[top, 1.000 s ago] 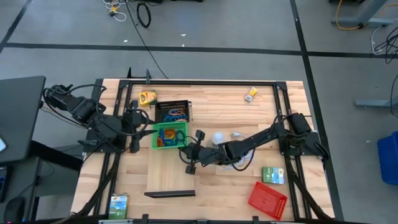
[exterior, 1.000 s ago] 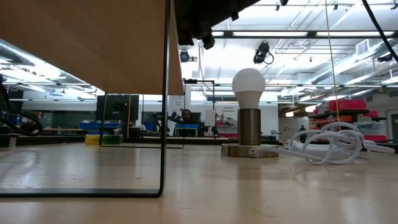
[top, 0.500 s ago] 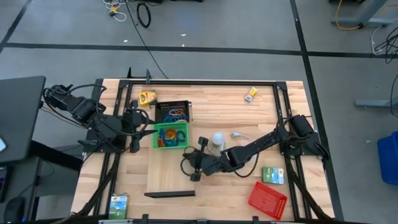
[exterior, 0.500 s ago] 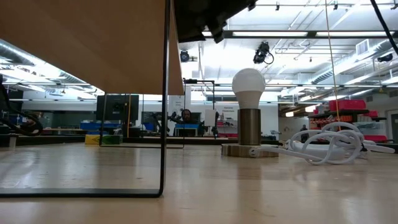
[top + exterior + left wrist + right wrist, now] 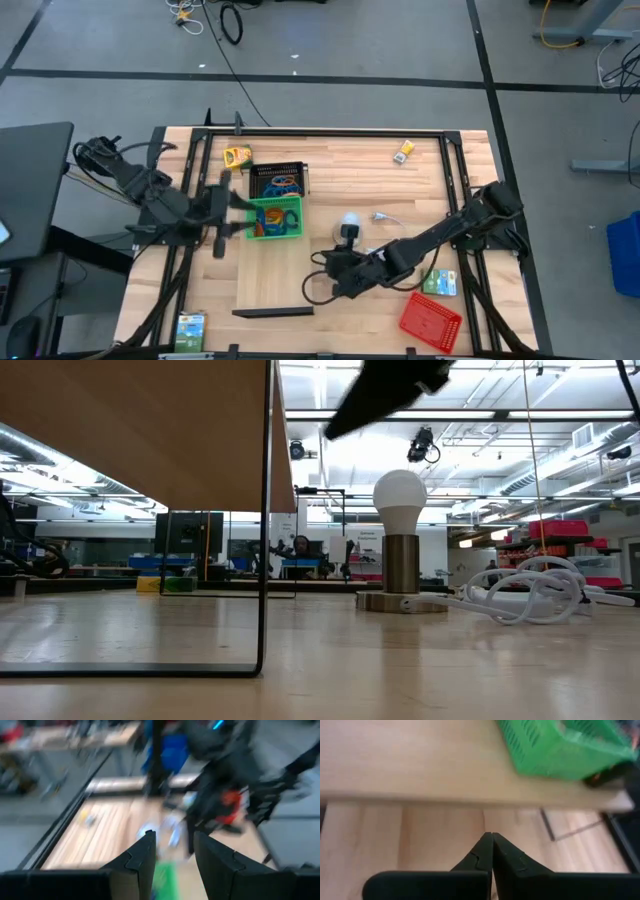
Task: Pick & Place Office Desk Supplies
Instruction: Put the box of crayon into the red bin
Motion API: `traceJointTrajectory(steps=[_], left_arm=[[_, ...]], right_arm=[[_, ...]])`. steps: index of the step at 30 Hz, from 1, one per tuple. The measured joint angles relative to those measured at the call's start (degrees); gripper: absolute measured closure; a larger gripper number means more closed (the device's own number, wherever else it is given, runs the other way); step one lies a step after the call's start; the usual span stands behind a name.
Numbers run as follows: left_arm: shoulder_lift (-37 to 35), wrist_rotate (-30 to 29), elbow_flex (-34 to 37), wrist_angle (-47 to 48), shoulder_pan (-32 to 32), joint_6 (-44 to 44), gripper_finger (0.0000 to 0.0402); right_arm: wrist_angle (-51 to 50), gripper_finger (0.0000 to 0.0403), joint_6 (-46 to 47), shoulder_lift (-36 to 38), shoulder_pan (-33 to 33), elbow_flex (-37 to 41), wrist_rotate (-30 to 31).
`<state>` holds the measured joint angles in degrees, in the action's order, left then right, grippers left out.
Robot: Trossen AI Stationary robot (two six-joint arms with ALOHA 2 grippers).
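**Both arms clear of the trays, nothing carried**

Just to the right of the raised board [image 5: 270, 275], the right gripper [image 5: 337, 287] hangs with its jaws pressed together and nothing between them; the right wrist view shows the 2 fingers [image 5: 481, 855] meeting tip to tip above bare wood. The left gripper [image 5: 222, 212] sits just beside the green tray [image 5: 293, 222], on its left. Its jaws stand partly apart, and the left wrist view shows no item in the gap.

Location of supplies:
- Coloured clips lie in the green tray and in the black tray [image 5: 276, 169] behind it.
- 1 yellow box [image 5: 237, 155] rests near the rear left corner of the surface.
- 1 small yellow item [image 5: 404, 151] rests near the rear right.
- 1 green box [image 5: 439, 282] lies beside the red tray [image 5: 431, 320] at the front right.
- 1 green box [image 5: 190, 329] lies at the front left edge.

A lamp [image 5: 349, 222] and its white cord stand between the green tray and the right arm.

Step in hand, as judged: transit between picks, with no item engaged by either arm.

Next move, as judged: select 1 loose item, most likely the green box near the right arm. The right jaws must open before descent, and the approach should keep clear of the lamp cord.
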<state>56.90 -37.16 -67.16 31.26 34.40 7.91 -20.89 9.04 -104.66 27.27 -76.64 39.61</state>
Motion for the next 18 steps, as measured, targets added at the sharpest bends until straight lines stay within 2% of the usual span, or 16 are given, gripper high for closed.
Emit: traceJointTrajectory(steps=[5, 10, 14, 18], left_arm=[[0.8, 6.39, 8.99, -21.56, 1.22, -11.44, 0.0261], [1.94, 8.93, 17.95, -35.28, 0.71, -14.38, 0.0261], [3.56, 9.02, 23.95, -41.84, -0.73, -14.45, 0.0261], [4.8, 8.89, 27.16, -45.03, -2.44, -15.51, 0.0261]], right_arm=[[-10.04, 0.0388, 5.0, 1.83, 0.25, 0.0, -4.01], [-25.07, 0.0386, 11.24, 3.89, 0.72, -0.01, -11.9], [-37.9, 0.0382, 16.1, 4.37, 0.54, 0.0, -21.35], [-52.57, 0.0356, 20.53, 4.37, 0.19, 0.0, -29.24]])
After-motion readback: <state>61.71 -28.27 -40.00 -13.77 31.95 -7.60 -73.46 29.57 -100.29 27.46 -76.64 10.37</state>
